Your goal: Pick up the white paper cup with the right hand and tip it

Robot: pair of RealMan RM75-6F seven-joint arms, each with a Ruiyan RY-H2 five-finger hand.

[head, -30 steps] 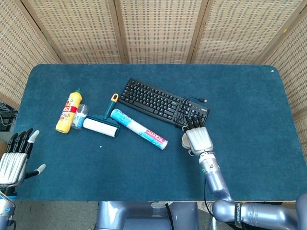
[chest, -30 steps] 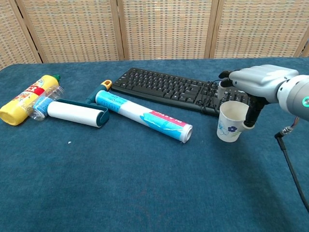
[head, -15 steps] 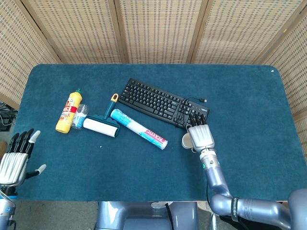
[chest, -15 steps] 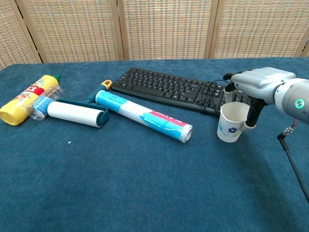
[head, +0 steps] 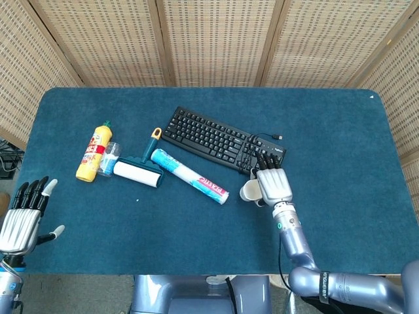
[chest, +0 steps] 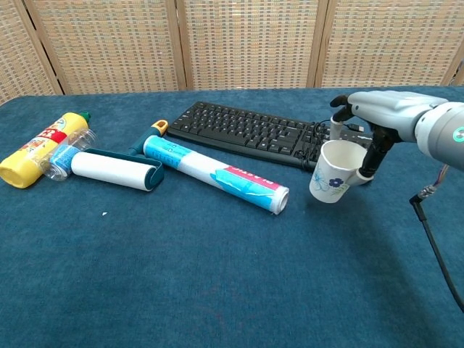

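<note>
White paper cup (chest: 332, 180) with blue flower print, tilted leftward just in front of the black keyboard (chest: 254, 133), gripped at its rim by the right hand (chest: 377, 123); left hand (head: 19, 219) spread, holding nothing, above the table's near-left corner.

The right robot hand (chest: 366, 134) gripped the white paper cup (chest: 333, 171) by its rim, a finger and the thumb pressed on its outside, and the cup hung tilted with its base swung toward the left and its blue flower print showing. It sat just in front of the right end of the black keyboard (chest: 254, 133). On the blue bench (chest: 217, 290) a white and blue tube (chest: 215, 175) lay diagonally beside the keyboard. Further left lay a lint roller (chest: 116, 169) with a teal frame, a clear plastic bottle (chest: 64, 156), and a yellow bottle (chest: 40, 151) on its side, close together.
</note>
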